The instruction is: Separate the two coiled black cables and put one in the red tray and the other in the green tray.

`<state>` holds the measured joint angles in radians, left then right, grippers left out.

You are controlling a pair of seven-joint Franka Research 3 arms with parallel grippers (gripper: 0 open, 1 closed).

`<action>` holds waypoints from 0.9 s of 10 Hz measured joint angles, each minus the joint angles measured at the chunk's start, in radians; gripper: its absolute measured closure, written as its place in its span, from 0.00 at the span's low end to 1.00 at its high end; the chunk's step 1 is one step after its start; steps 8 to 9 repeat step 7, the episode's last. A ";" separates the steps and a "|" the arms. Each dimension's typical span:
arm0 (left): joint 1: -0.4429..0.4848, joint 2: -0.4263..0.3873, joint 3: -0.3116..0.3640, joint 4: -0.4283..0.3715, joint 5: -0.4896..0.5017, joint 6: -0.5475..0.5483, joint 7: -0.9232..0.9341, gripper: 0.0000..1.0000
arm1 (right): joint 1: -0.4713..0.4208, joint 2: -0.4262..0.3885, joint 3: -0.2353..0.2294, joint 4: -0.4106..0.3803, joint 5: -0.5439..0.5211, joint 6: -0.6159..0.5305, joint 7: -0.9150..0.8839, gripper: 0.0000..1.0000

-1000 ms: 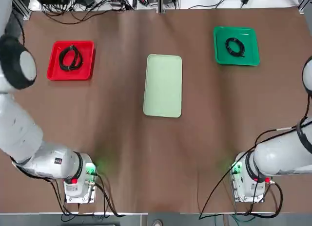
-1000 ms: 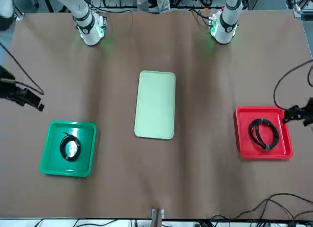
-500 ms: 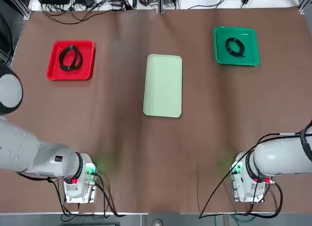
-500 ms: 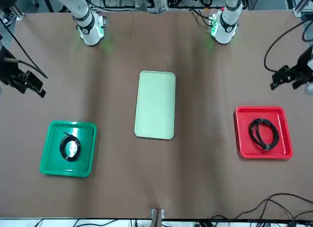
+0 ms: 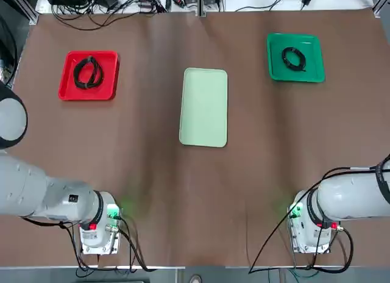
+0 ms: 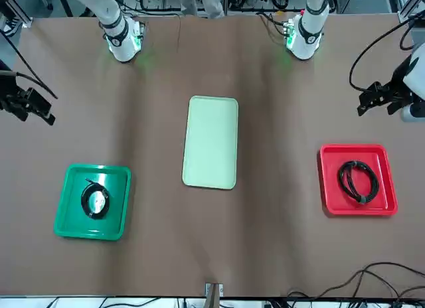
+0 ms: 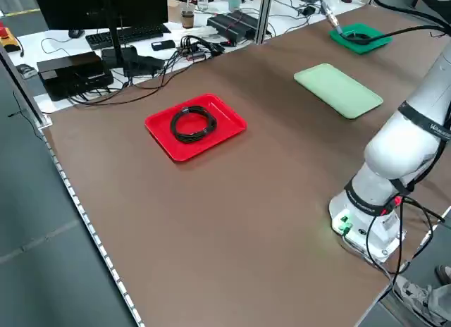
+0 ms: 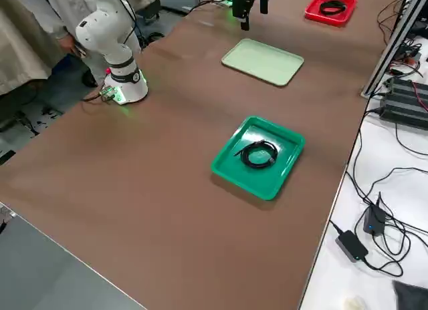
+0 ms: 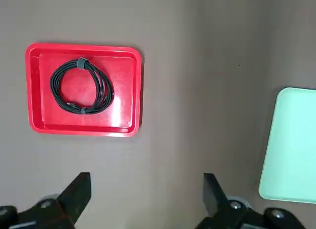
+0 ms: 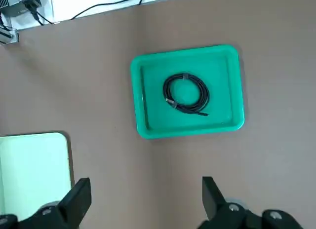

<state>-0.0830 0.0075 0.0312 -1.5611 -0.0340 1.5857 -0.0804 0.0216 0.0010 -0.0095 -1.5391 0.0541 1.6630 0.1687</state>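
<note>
One coiled black cable (image 5: 88, 72) lies inside the red tray (image 5: 67, 88) on the left side of the table; the left wrist view shows this cable (image 9: 82, 86) in its tray (image 9: 126, 95) too. The other coiled black cable (image 5: 294, 58) lies in the green tray (image 5: 275, 72), also in the right wrist view as cable (image 10: 186, 94) and tray (image 10: 148, 95). My left gripper (image 6: 373, 102) hangs open and empty, off the red tray (image 6: 329, 182) on the robot's side. My right gripper (image 6: 30, 107) hangs open and empty, back from the green tray (image 6: 70, 208).
A pale mint-green rectangular tray (image 5: 204, 107) lies bare in the middle of the brown table. Both arm bases (image 5: 97, 228) (image 5: 311, 225) stand at the near edge. Loose wires and electronics (image 5: 109, 2) line the far edge beyond the table.
Both grippers have drawn back from their trays toward the robot's side of the table, the left one farther. Each cable stays lying in its tray.
</note>
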 joint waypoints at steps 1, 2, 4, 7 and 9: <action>-0.001 0.000 -0.001 0.000 0.000 -0.007 0.000 0.00 | 0.000 0.000 0.000 0.000 0.000 -0.005 0.000 0.01; -0.001 0.000 -0.001 0.000 0.000 -0.012 0.000 0.00 | 0.001 0.000 0.000 0.000 0.000 -0.009 -0.001 0.01; -0.001 -0.001 -0.001 0.000 0.000 -0.015 0.014 0.01 | 0.001 0.000 0.001 0.000 0.000 -0.010 -0.001 0.01; -0.001 -0.001 -0.001 0.000 0.000 -0.015 0.030 0.01 | 0.002 0.000 0.001 -0.001 -0.037 -0.033 -0.003 0.01; -0.001 -0.001 -0.001 0.000 0.000 -0.015 0.030 0.01 | 0.002 0.000 0.001 -0.001 -0.037 -0.033 -0.003 0.01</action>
